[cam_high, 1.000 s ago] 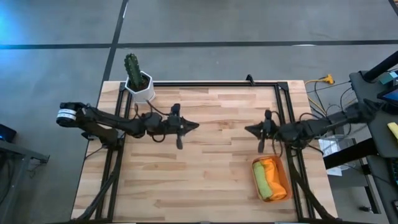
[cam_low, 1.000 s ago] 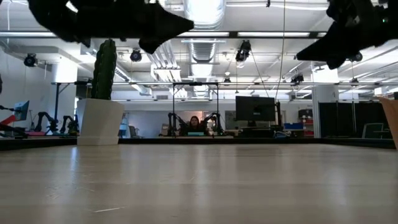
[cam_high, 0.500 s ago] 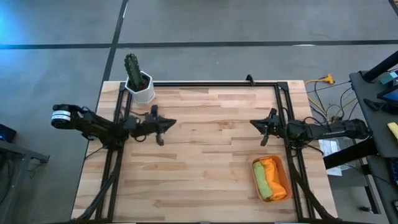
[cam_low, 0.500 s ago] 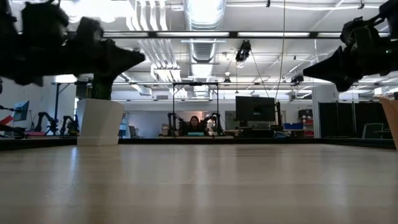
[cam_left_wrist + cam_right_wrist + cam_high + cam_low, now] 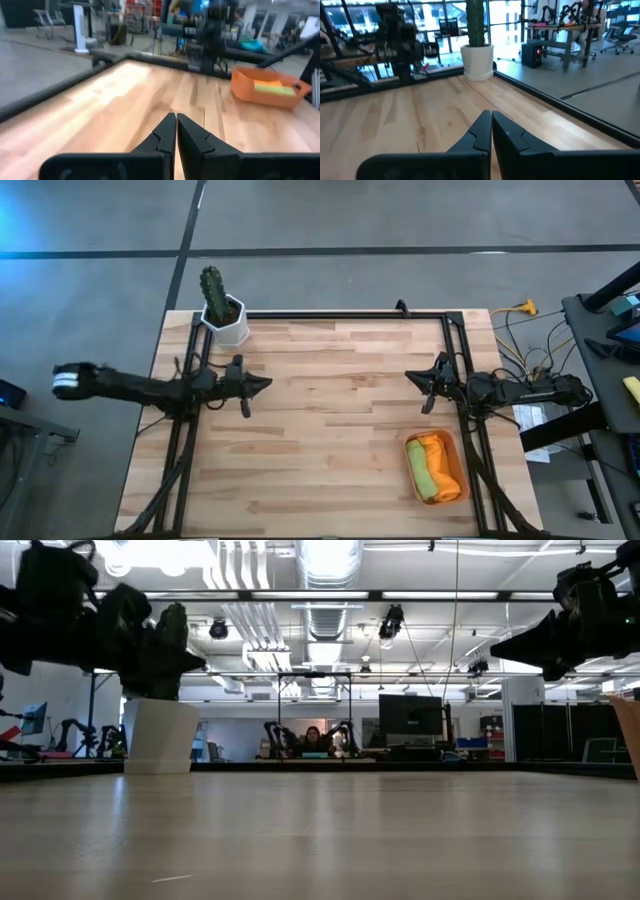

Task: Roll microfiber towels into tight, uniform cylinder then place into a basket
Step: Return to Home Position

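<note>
While neither arm held anything, the left gripper (image 5: 262, 383) hovered over the left side of the table (image 5: 330, 430), just below the white pot with a cactus (image 5: 226, 321) in the high view. Its wrist view showed the two fingers pressed together on nothing. Across a wide stretch of bare wood, the right gripper (image 5: 410, 376) hung near the right edge, its fingers likewise closed on air in its own wrist view. Farther right, toward the lower right corner of the high view, sat the basket (image 5: 246, 91). Both microfiber towels lay inside it as rolls, side by side and touching: the green towel (image 5: 420, 470) on the left, the orange towel (image 5: 442, 458) on the right, filling the tray between them. By my judgement the job looked done, with nothing left on the boards to roll. Such cloth would be light, soft and limp, with some grip to its nap. A roll would likely loosen if pinched at one end, so the place to take it would be across its middle, squeezing the whole bundle. Counted: two towels, one basket, one cactus pot, two grippers
</note>
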